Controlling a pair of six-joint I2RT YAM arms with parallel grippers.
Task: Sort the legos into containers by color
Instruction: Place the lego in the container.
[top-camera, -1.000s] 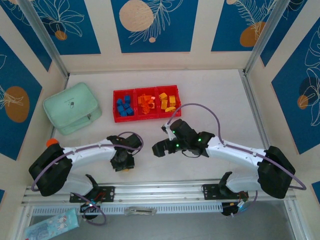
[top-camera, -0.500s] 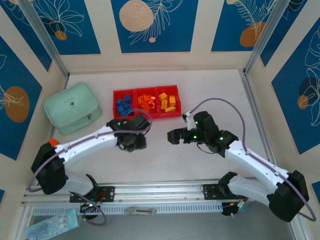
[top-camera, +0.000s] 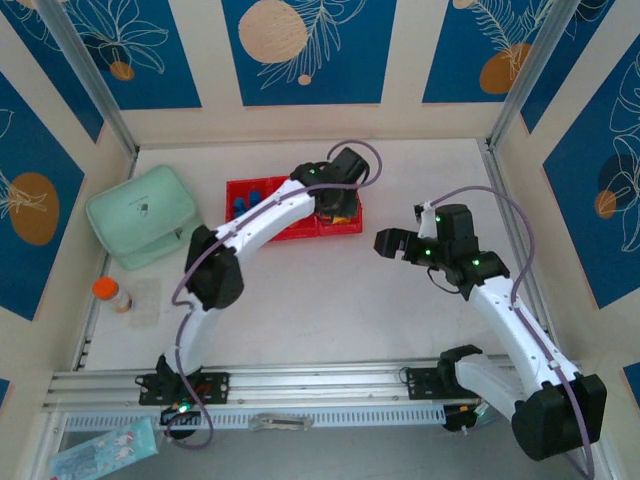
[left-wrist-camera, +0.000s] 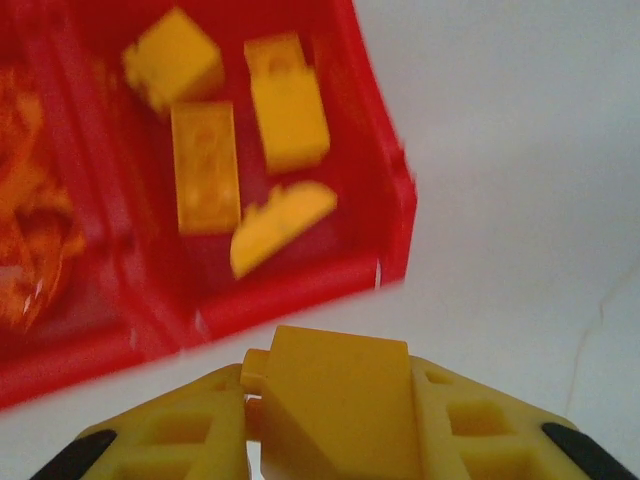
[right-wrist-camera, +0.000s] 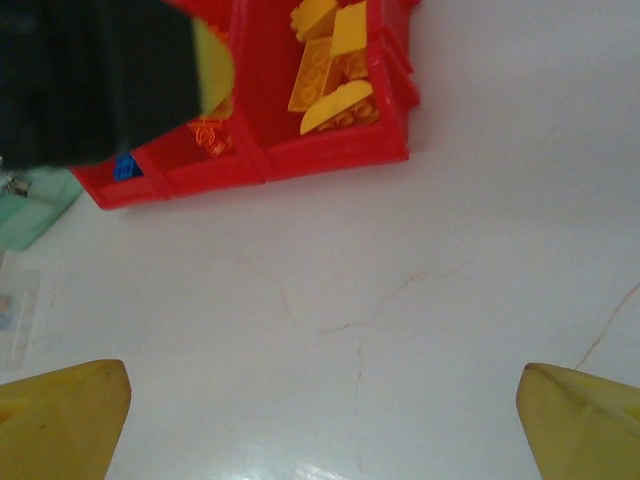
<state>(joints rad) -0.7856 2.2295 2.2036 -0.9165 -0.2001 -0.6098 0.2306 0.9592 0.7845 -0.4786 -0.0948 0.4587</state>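
From above, the white left arm (top-camera: 265, 212) stretches across the low bright-red plastic three-compartment tray (top-camera: 300, 236), its wrist over the right-end compartment. Small blue plastic bricks (top-camera: 250, 197) lie in the left-end compartment. A pale mint-green rounded case (top-camera: 143, 216) sits at 9 o'clock from the tray, and a small round orange cap (top-camera: 105, 288) at 8 o'clock. The right arm (top-camera: 500, 300) ends near the tray, at its 4 o'clock, above the bare white surface (top-camera: 330, 300).

At the left wrist, the yellow left fingers (left-wrist-camera: 170, 438) are clamped on a yellow-orange plastic brick (left-wrist-camera: 335, 395). At 12 o'clock from it is the right-end compartment, with four yellow-orange bricks (left-wrist-camera: 205, 165) inside. Orange bricks (left-wrist-camera: 30, 230) blur in the middle compartment at 10 o'clock.

At the right wrist, the yellow right fingers (right-wrist-camera: 60, 415) are spread wide with nothing between them, and the tray lies at 11 o'clock.
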